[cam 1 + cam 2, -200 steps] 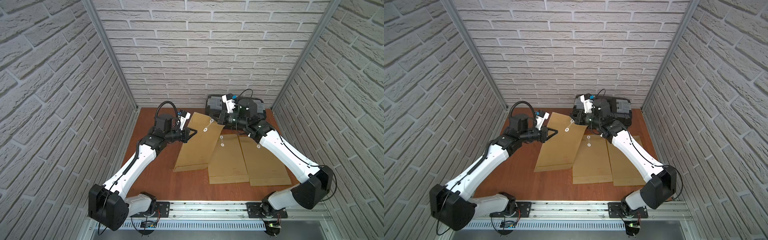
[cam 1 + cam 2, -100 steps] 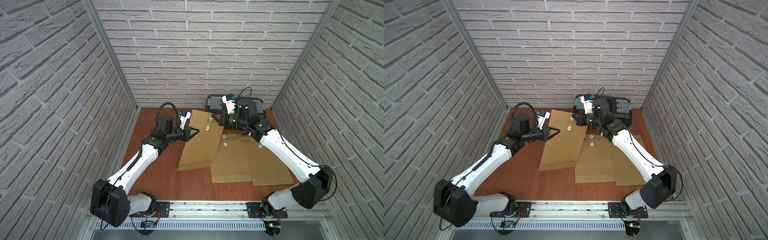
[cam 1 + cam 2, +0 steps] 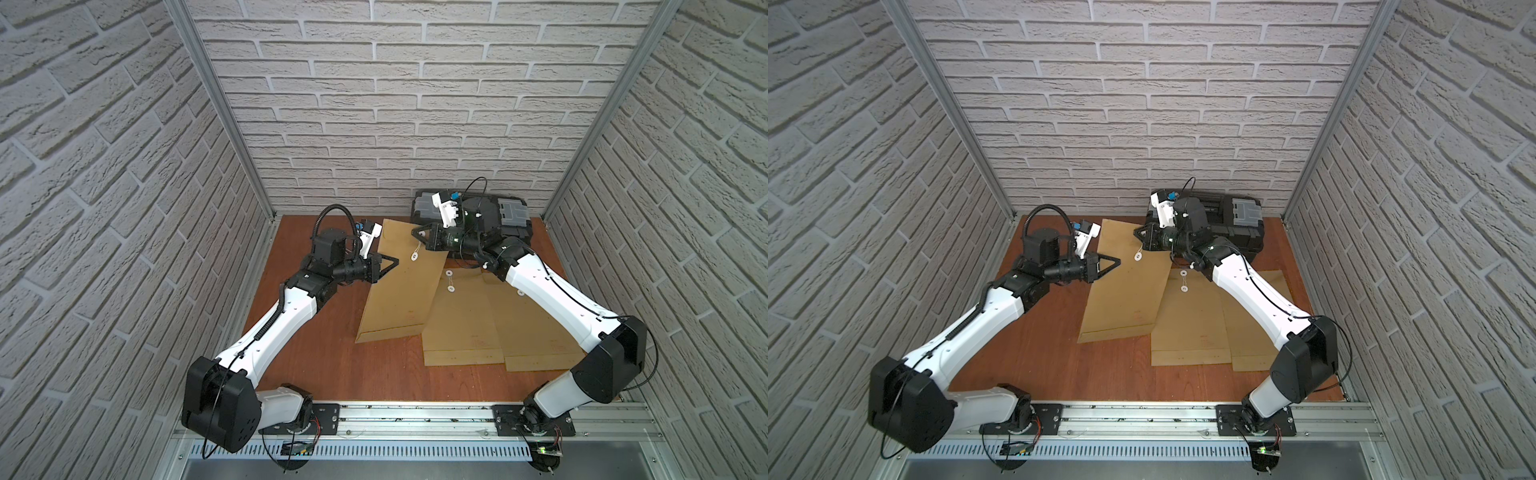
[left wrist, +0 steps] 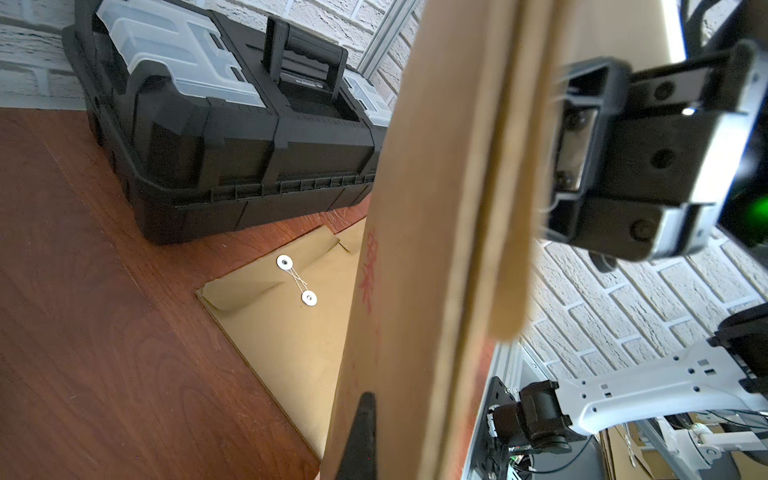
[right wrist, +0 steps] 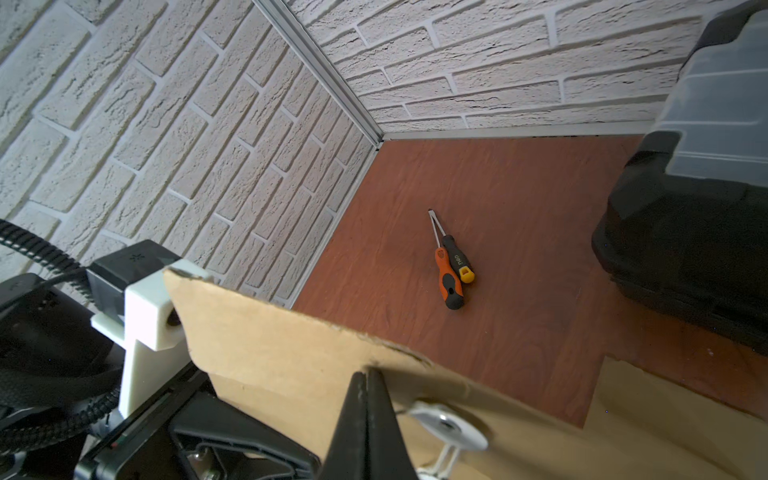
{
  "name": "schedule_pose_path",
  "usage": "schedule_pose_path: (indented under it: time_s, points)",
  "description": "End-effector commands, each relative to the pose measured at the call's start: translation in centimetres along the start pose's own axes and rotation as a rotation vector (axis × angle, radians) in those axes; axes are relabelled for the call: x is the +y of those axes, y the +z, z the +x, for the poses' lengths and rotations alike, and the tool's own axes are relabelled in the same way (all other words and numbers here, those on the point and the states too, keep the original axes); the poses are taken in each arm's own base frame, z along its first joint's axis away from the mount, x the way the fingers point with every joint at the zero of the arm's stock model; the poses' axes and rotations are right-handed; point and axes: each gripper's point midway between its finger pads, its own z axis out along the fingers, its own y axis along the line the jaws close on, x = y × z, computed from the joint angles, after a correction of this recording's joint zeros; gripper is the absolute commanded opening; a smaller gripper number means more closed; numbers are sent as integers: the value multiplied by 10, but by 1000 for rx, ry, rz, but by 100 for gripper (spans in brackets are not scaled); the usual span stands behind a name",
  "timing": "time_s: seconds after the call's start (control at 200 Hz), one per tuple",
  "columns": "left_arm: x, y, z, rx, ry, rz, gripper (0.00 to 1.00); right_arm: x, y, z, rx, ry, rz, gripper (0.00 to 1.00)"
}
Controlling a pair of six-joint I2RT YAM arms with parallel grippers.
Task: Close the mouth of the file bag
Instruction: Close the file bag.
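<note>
My right gripper [image 5: 368,380] is pressed together on the top edge of the brown paper file bag [image 3: 399,295], just beside its white string button [image 5: 446,424]. My left gripper [image 3: 397,261] is closed at the bag's side edge. It looks like a pinch, but the far finger is hidden behind paper. The mouth end is raised; the bottom end is on the red-brown wooden table [image 3: 316,353], overlapping one of two flat brown envelopes [image 3: 461,328].

Reddish-brown wooden tabletop [image 3: 316,365], black toolbox [image 3: 513,212] at its upper right, two flat brown envelopes [image 3: 465,328] right of centre, two screwdrivers [image 5: 451,270] side by side.
</note>
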Motion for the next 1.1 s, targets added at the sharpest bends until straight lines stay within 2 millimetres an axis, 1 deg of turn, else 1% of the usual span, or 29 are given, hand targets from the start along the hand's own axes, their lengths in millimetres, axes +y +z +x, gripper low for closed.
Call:
schedule_pose_path:
  time_s: [0.0,0.095,0.165,0.27,0.335,0.45,0.585,0.78,0.935,1.095]
  points:
    - [-9,-4,-12,-40,60,26,0,33,-2,-18,-48,1,-136,3]
    - [-8,-5,-15,-48,62,20,0,43,-2,-13,-25,8,-202,3]
    - [-7,-7,-20,-64,62,14,0,44,-1,-3,18,16,-223,3]
    - [-10,-11,-26,-81,69,14,0,29,-1,15,62,20,-184,3]
    - [-10,-13,-27,-84,71,12,0,21,-2,21,73,26,-168,3]
    - [-10,-15,-28,-86,71,10,0,13,-5,28,88,8,-134,3]
    - [-11,-17,-30,-91,75,7,0,-2,-8,36,117,-44,-69,3]
    - [-13,-18,-31,-93,81,5,0,-9,-7,40,140,-75,-43,3]
    - [-13,-21,-32,-96,87,-2,0,-7,-8,41,152,-84,-48,13]
    - [-13,-25,-34,-105,90,-12,0,-3,-16,39,149,-99,-50,23]
